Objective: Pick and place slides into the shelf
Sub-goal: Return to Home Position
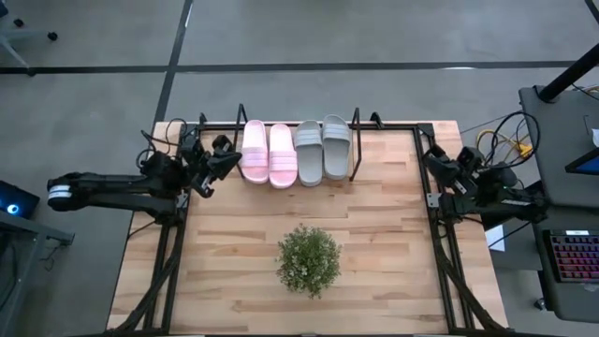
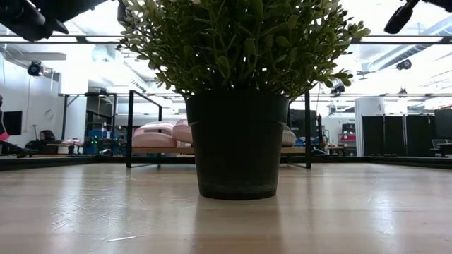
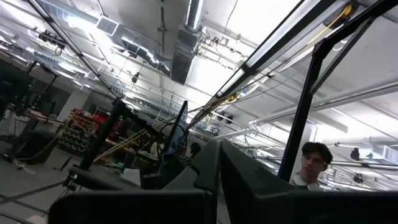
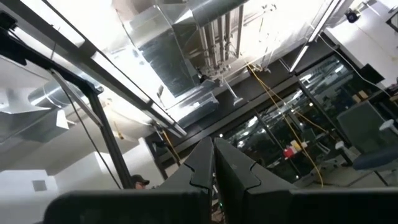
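Note:
Two pale pink slides (image 1: pixel 268 153) and two grey slides (image 1: pixel 323 147) lie side by side, soles down, on the shelf (image 1: pixel 360 150) at the table's far edge. In the low view the pink slides (image 2: pixel 161 134) show on the shelf board behind the plant pot; the grey ones are hidden there. My left gripper (image 1: pixel 227 161) hovers just left of the pink slides, tilted upward, fingers shut (image 3: pixel 217 177), touching nothing. My right gripper (image 1: pixel 437 157) hovers at the table's right edge, shut (image 4: pixel 213 165), tilted upward.
A bushy green plant (image 1: pixel 308 261) in a dark pot (image 2: pixel 236 144) stands on the wooden tabletop's near middle. Black frame rails run along the left and right table edges. A person shows beyond the table in the left wrist view (image 3: pixel 314 163).

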